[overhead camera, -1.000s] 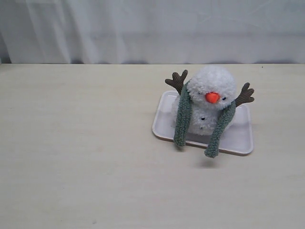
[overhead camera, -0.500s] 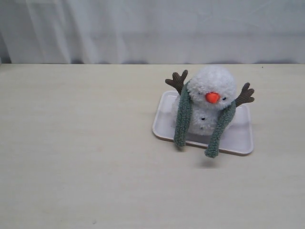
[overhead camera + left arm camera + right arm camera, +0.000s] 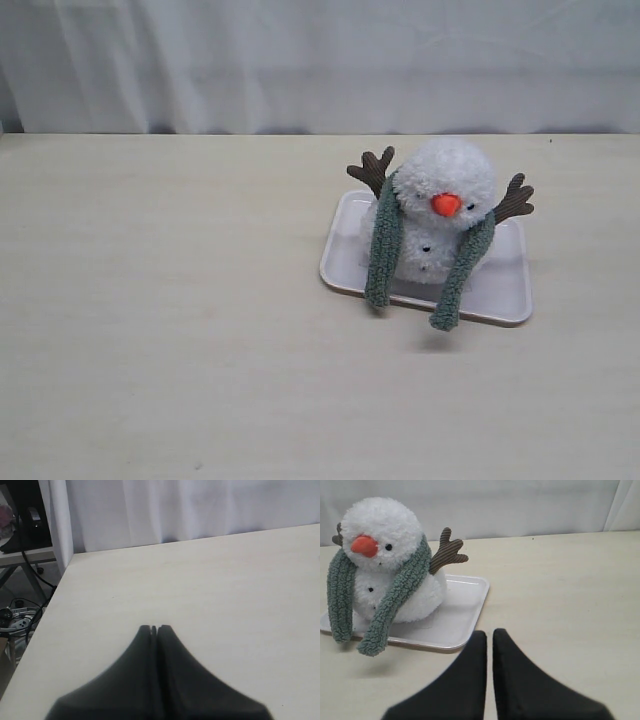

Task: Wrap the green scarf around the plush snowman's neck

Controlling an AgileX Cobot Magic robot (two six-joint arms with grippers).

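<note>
The fluffy white plush snowman point(image 3: 450, 170) sits upright on a white tray point(image 3: 503, 290). The green scarf point(image 3: 383, 250) lies around the back of its neck, and both ends hang down the front, over the tray's front rim. In the right wrist view the snowman point(image 3: 380, 522), the scarf point(image 3: 397, 597) and the tray point(image 3: 462, 607) lie a short way beyond my right gripper point(image 3: 489, 632), which is shut with nothing between its fingers. My left gripper point(image 3: 154, 627) is shut and empty over bare table, far from the snowman. Neither gripper appears in the exterior view.
The pale wooden table point(image 3: 180, 330) stretches wide around the tray. A white curtain point(image 3: 300, 60) hangs behind its far edge. In the left wrist view the table's corner edge point(image 3: 60, 580) shows, with cables and a stand on the floor beyond it.
</note>
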